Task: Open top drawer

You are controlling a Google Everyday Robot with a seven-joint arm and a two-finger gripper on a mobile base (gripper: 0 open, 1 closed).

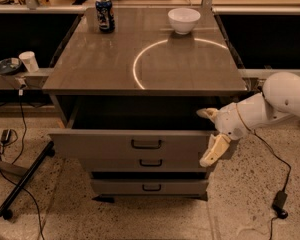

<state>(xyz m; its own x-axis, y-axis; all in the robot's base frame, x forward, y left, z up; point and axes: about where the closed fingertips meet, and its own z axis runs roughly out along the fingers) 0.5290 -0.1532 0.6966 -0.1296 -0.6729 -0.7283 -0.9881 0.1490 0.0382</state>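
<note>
Camera view: the top drawer (100,144) stood pulled out from under the grey cabinet top (140,64), its dark handle (146,144) facing forward and its interior in shadow; the gripper (212,133) was at the right end of the drawer front, its two pale fingers (215,151) spread wide, one above the front's edge and one hanging down over it, holding nothing; two narrower drawers (151,163) sat below; a can (105,14) and a white bowl (184,20) stood well apart at the back of the top.
</note>
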